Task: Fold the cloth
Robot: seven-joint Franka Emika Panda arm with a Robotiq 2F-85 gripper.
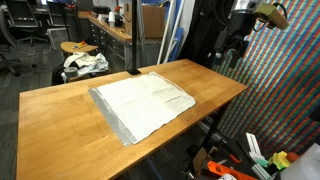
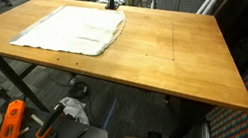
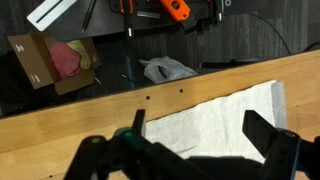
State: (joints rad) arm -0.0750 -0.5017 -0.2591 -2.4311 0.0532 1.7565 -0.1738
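The cloth (image 2: 70,30) lies flat toward 10 o'clock on the table (image 2: 186,59). The gripper (image 3: 197,125), jaws apart, hangs over its edge, seemingly high. A shallow pinch could slip, dragging it instead of folding.

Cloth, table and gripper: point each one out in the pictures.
cloth (image 1: 144,104), in an exterior view, middle of its upper side.
table (image 1: 60,125), in an exterior view, bare wood beside the cloth.
gripper (image 3: 194,122), wrist view, midway between its open fingertips.

Robot gripper (image 3: 195,128): two chunky black fingers (image 3: 264,136), angular, matte; small teal-green part (image 3: 127,134) near one finger; dark body btwn them
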